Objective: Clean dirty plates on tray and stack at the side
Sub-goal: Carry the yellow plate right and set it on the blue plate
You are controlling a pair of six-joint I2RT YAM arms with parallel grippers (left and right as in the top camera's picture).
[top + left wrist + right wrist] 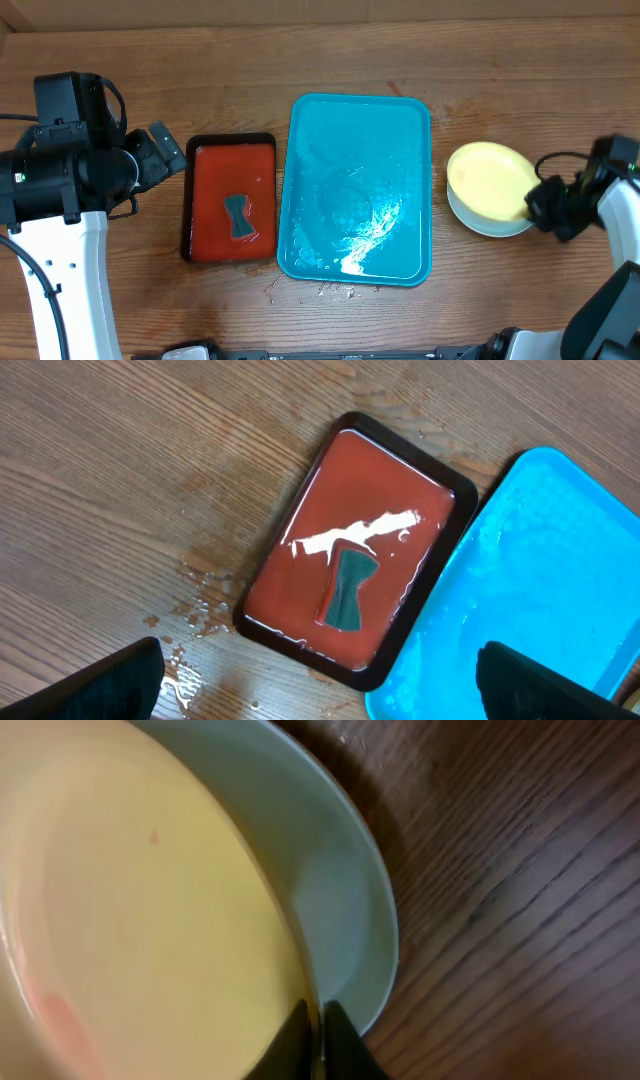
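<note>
The turquoise tray [355,180] lies wet in the middle of the table with no plate on it; it also fills the right side of the left wrist view [530,580]. A pale yellow plate [485,178] is held over a light blue plate [490,228] to the right of the tray. My right gripper [535,205] is shut on the yellow plate's [150,900] right rim, with the blue plate [340,890] showing underneath; the gripper's fingers [318,1040] pinch the thin edge. My left gripper [170,155] hovers open and empty at the left, its fingers wide apart [320,695].
A red tray with a black rim [230,197] sits left of the turquoise tray and holds a dark green sponge [238,216], seen too in the left wrist view [348,592]. Water drops [335,290] spot the wood by the tray's front edge.
</note>
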